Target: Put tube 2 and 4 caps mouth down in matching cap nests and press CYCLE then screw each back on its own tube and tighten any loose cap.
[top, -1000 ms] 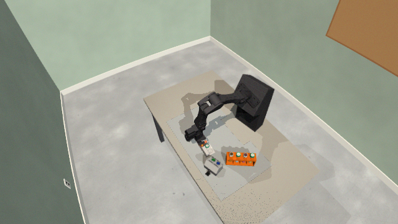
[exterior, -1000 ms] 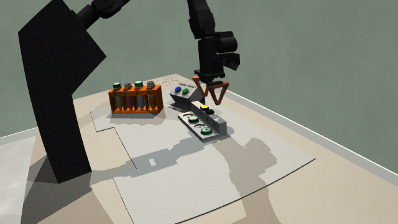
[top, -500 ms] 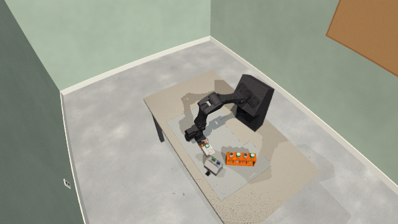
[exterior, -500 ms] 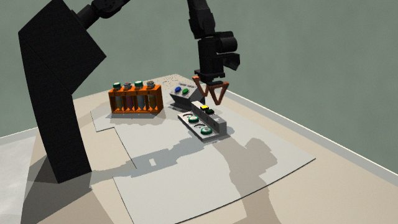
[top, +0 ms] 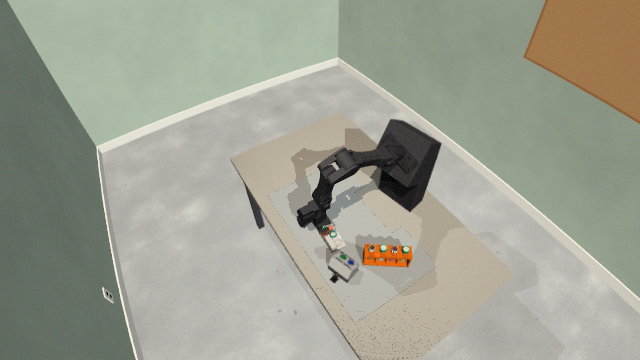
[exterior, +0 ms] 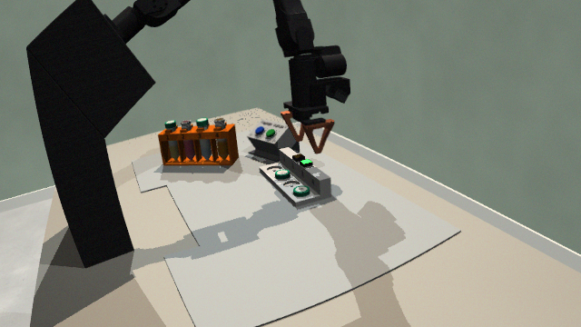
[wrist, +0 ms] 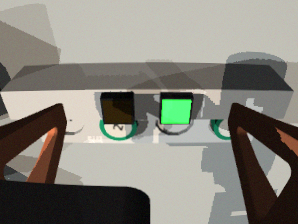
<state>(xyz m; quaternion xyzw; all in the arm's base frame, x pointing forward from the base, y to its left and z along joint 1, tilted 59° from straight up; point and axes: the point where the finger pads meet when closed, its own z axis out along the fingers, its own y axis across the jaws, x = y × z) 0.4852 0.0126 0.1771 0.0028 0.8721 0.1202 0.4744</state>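
My gripper [exterior: 308, 144] is open and empty, hovering just above the cap tray's console [exterior: 305, 169]. On the console the green lamp [exterior: 307, 162] is lit and the amber lamp [exterior: 298, 157] is dark; both show in the wrist view, green [wrist: 176, 110] and amber [wrist: 117, 107], between my fingers. Two green caps lie in the tray, one in nest 2 [exterior: 282, 173] and one in nest 4 [exterior: 300, 191]. The orange rack [exterior: 198, 145] holds the tubes. Tube 2 [exterior: 185, 123] and tube 4 [exterior: 220, 122] stand uncapped. Tube 1 [exterior: 171, 123] and tube 3 [exterior: 202, 122] wear green caps.
The small key desk [exterior: 268, 138] stands just behind the tray, with the blue CYCLE key [exterior: 260, 131] and the green READY key [exterior: 270, 133]. The arm's black base block [exterior: 82, 136] stands at the left. The table edge runs to the right of the tray.
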